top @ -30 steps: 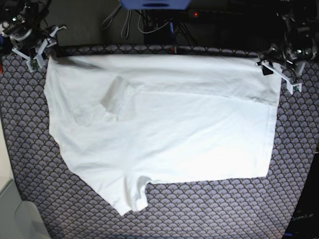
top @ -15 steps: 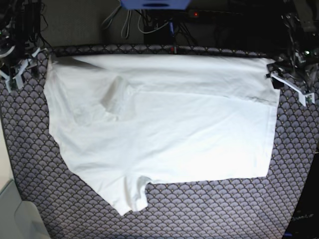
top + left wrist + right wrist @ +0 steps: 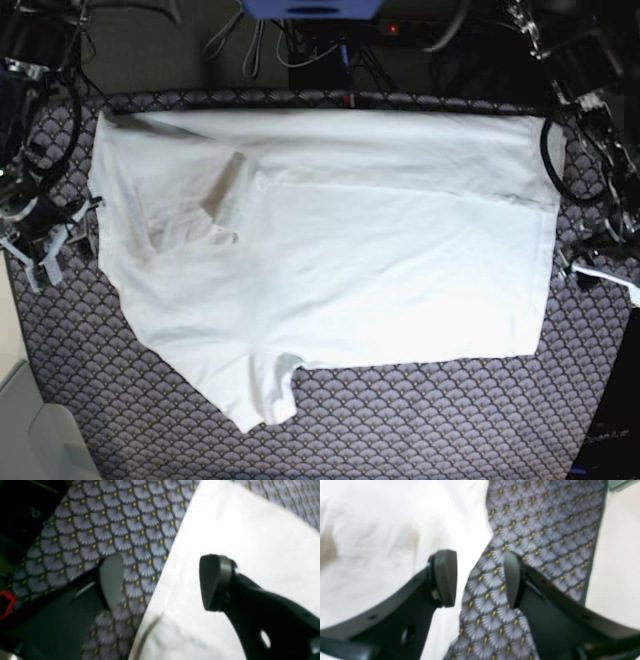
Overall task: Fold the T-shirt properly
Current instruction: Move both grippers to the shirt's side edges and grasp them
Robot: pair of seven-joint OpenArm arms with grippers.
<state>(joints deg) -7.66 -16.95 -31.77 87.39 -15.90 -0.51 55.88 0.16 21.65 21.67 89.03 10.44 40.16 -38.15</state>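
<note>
The white T-shirt (image 3: 380, 250) lies spread flat on the purple-grey scallop-patterned cloth (image 3: 450, 420), with one sleeve folded in at the upper left and another sticking out at the bottom. My right gripper (image 3: 45, 255) is open and empty, just off the shirt's left edge. In the right wrist view (image 3: 478, 578) one finger is over the shirt (image 3: 382, 530) and the other over patterned cloth. My left gripper (image 3: 598, 272) is open and empty at the shirt's right edge. In the left wrist view (image 3: 162, 582) it straddles the shirt's edge (image 3: 250, 530).
A blue device (image 3: 310, 8) and dark cables lie beyond the table's far edge. A pale bin (image 3: 40, 440) stands off the front left corner. Patterned cloth shows bare along the front and both sides.
Both grippers have left the shirt's far corners and moved toward the front along its left and right edges. The shirt has stayed in place.
</note>
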